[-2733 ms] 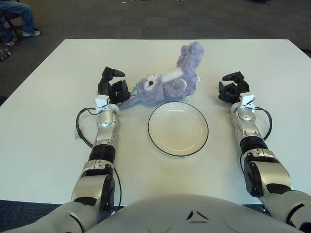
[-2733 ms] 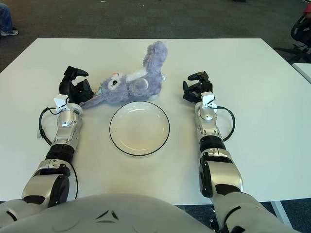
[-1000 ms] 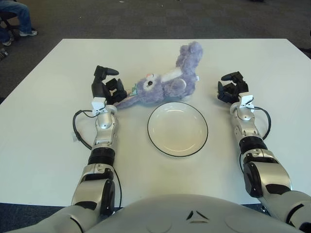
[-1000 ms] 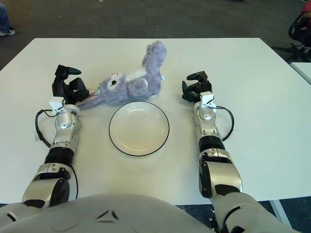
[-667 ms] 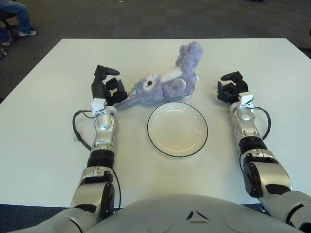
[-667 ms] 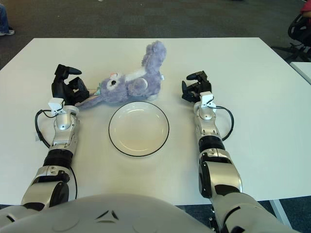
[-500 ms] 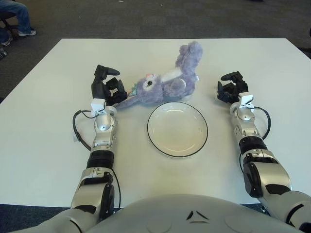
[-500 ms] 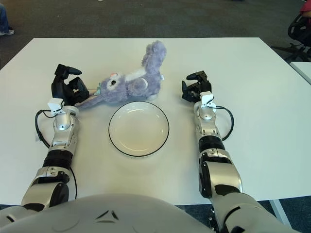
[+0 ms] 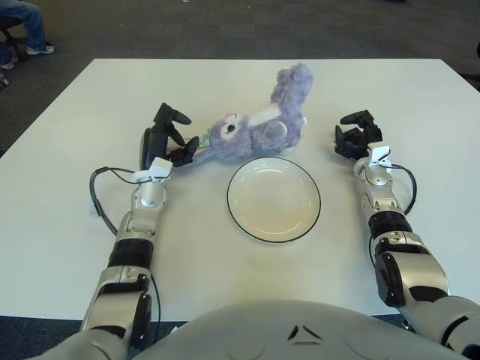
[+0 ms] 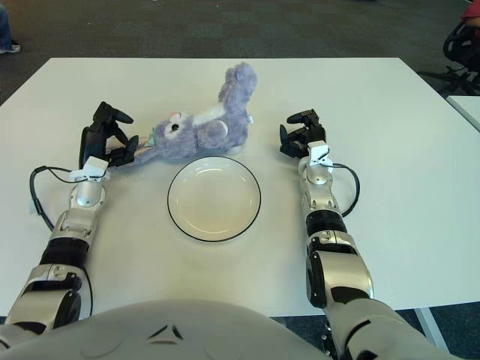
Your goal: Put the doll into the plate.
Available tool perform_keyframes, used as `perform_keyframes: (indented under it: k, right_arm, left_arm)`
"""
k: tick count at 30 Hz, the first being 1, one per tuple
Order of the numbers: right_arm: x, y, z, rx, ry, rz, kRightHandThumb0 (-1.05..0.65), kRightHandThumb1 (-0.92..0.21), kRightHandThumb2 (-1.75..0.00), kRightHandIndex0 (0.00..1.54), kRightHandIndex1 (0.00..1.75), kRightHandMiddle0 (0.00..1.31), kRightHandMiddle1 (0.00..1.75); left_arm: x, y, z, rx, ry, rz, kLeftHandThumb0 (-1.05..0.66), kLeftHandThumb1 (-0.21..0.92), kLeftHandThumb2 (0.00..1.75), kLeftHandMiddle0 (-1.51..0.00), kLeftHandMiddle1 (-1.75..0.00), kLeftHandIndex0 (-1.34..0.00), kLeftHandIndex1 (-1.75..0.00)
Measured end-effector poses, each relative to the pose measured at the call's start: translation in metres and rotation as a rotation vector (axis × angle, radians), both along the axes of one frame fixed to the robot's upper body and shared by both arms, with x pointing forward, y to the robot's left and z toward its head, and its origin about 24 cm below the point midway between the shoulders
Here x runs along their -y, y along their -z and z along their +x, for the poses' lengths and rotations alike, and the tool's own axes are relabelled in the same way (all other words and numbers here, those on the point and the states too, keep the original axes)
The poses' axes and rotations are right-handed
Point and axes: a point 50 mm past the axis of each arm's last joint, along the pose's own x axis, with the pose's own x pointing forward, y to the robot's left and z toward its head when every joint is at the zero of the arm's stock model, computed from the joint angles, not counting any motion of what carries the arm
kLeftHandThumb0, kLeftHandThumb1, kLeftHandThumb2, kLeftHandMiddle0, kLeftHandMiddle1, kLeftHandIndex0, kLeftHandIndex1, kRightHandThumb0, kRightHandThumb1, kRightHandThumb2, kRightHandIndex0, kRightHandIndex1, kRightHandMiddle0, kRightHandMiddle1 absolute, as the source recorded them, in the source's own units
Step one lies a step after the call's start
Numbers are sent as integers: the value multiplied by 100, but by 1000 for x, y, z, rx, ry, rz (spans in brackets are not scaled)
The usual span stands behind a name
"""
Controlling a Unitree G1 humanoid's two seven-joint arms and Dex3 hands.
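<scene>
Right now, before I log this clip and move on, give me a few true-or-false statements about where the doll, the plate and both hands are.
1. The doll lies inside the plate. False: it lies on the table just behind the plate, which holds nothing.
2. The left hand is at the doll's left end, fingers nearly closed. True.
3. The right hand grips the doll. False: it shows right of the doll, apart from it, holding nothing.
4. The doll is purple with one limb sticking up and away. True.
5. The plate is white with a dark rim. True.
</scene>
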Motion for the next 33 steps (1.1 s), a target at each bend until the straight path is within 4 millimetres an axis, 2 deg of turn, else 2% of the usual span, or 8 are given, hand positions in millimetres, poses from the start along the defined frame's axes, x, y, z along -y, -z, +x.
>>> perform_keyframes:
  k: [5,6,7,9,12,17,24,33]
  right_arm:
    - [-1,0,-1,0,3,-3,-1,-52,-99,57,158,30,164]
    - [-1,1,-1,0,2,-4,-1,-53,-99,57,158,30,164]
    - [-1,1,-1,0,2,-4,-1,-53,-99,57,159,30,164]
    - [-1,1,-1,1,1,-4,-1,-53,-99,57,159,30,164]
    - [-2,1,-1,2,-2,-5,-1,-52,-99,57,159,30,164]
    - [-2,0,-1,2,-3,-5,-1,-51,-100,58,159,30,164]
    - [-2,0,-1,0,-3,-5,-1,-51,-101,58,159,30,164]
    - [-3,0,-1,-3,-3,-3,-1,-51,-100,58,158,30,164]
  left_arm:
    - [-2,-3,-3,15,-26,115,-89,92,38,-84,-175,0,-106]
    - [-2,-4,-3,20,-32,139,-90,92,38,-70,-167,0,-103]
    - [-2,-5,-3,24,-35,157,-91,92,38,-49,-155,0,-99]
    - [-2,-7,-2,30,-37,193,-93,92,36,-30,-113,0,-92]
    - [-3,-10,-2,38,-33,227,-94,92,34,-24,-75,0,-84]
    - [-4,-16,-3,62,-35,284,-94,92,30,-23,-43,0,-69]
    - [-3,-26,-5,103,-35,311,-89,90,23,-23,-19,0,-53]
    - [-4,-32,-10,123,-41,336,-88,88,21,-23,-12,0,-31]
